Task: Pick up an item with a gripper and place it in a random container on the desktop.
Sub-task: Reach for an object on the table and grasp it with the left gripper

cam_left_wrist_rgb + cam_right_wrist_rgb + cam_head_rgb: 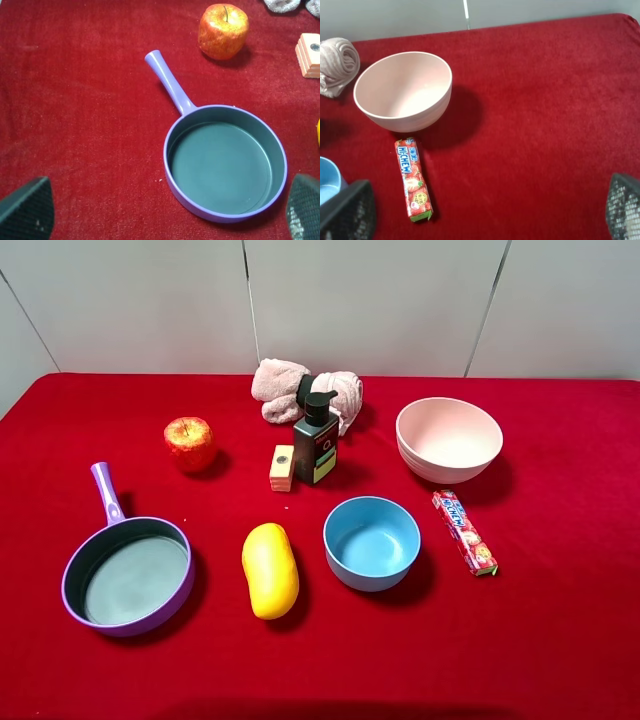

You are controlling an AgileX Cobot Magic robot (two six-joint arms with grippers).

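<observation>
The yellow mango (270,570) lies on the red desktop (560,640), between the purple frying pan (128,575) and a blue bowl. The pan is empty, its lilac handle pointing to the back. Neither arm shows in the exterior high view. In the left wrist view the left gripper (165,215) is open, its fingertips (25,210) wide apart above the pan (225,165); a sliver of the mango (318,132) shows at the edge. In the right wrist view the right gripper (485,212) is open and empty above bare cloth.
A red-yellow apple (189,443), a wooden block (282,468), a dark pump bottle (316,440) and a rolled pink towel (300,390) stand at the back. The blue bowl (371,542), a pink bowl (449,440) and a candy pack (464,532) are on the right.
</observation>
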